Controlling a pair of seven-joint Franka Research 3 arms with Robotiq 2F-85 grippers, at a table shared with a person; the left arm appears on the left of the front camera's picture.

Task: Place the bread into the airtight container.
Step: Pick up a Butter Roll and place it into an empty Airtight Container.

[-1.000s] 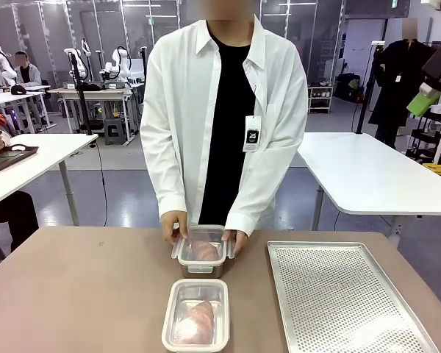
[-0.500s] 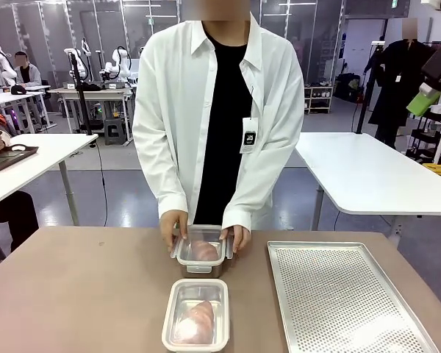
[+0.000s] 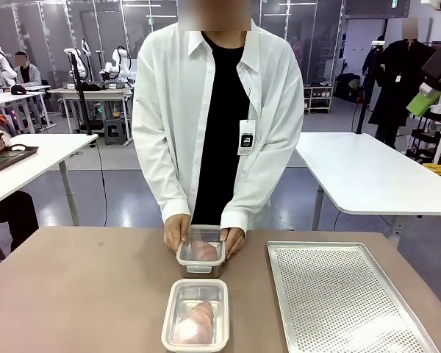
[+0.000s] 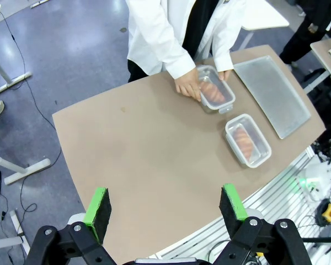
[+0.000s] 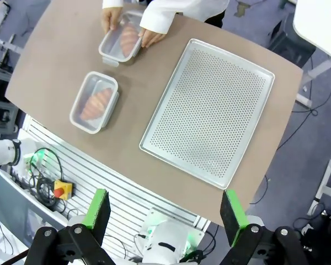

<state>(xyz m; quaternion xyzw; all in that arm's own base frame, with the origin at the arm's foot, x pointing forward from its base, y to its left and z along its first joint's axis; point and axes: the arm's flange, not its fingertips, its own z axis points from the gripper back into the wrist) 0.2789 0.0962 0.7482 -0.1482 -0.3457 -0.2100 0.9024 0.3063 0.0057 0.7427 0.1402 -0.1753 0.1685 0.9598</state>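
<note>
Two clear airtight containers stand on the brown table. The far container (image 3: pixel 201 251) holds a piece of bread (image 3: pixel 203 251), and the person grips it on both sides with their hands (image 3: pixel 176 232). The near container (image 3: pixel 196 315) holds another bread (image 3: pixel 199 319). High above the table, my left gripper (image 4: pixel 164 205) is open and holds nothing; below it lie the far container (image 4: pixel 214 90) and the near container (image 4: pixel 248 140). My right gripper (image 5: pixel 164 210) is likewise open and raised, above the near container (image 5: pixel 95 102) and the far container (image 5: pixel 121 43).
A perforated metal tray (image 3: pixel 345 294) lies bare on the table's right side, also seen as the tray (image 5: pixel 209 110) and the tray (image 4: pixel 271 94). The person stands at the table's far edge. The table's left half (image 3: pixel 73 294) is bare.
The person's hands have drawn in tighter against the sides of the far container. The near container and the tray have not moved.
</note>
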